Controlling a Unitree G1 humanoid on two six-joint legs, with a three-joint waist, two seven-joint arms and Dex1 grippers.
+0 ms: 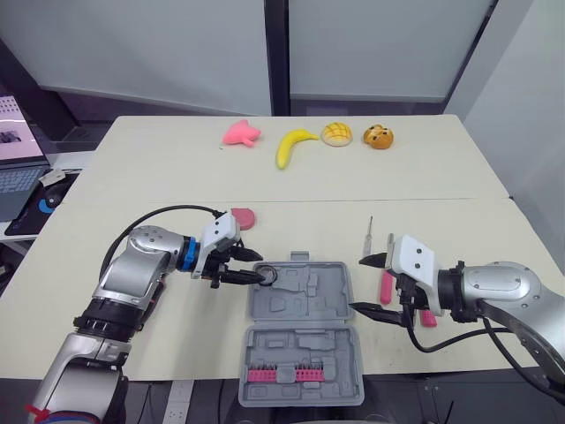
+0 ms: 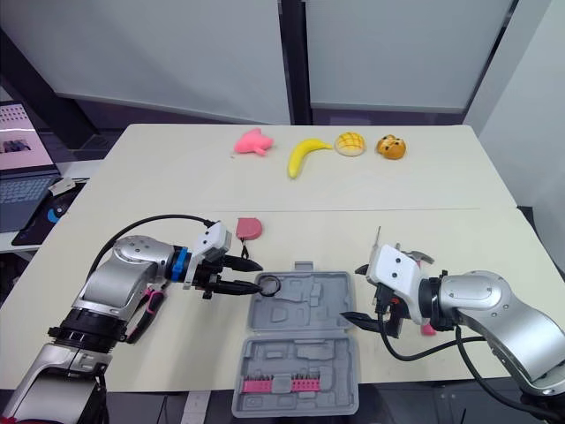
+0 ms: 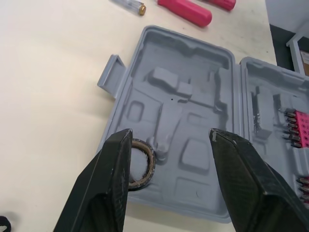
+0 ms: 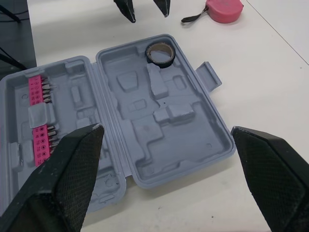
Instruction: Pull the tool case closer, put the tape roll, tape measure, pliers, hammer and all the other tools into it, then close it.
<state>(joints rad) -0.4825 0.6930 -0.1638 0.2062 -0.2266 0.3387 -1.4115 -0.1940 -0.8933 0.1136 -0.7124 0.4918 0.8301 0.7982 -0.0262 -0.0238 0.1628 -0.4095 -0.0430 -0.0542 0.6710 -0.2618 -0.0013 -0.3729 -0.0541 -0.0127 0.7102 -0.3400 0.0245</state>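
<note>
Case (image 1: 300, 296) open on the tabletop (image 1: 159, 177), tape roll (image 1: 267, 275) lying in the corner nearest our left claw (image 1: 254, 268), fingers apart; our right claw (image 1: 357, 284), likewise apart, hovers at the case's right edge. The tape measure (image 1: 243, 217) lies just beyond the left claw, the nearer arm. Our right wrist view shows the roll clear of the left fingers, which the head views leave unsure.

Office-style test lab, pale desk (image 1: 424, 177) laid with a toy banana (image 1: 293, 146) and bread props (image 1: 336, 133), open laptop (image 1: 18, 172) on a side table (image 1: 69, 162), grey wall panels (image 1: 159, 44) behind.
</note>
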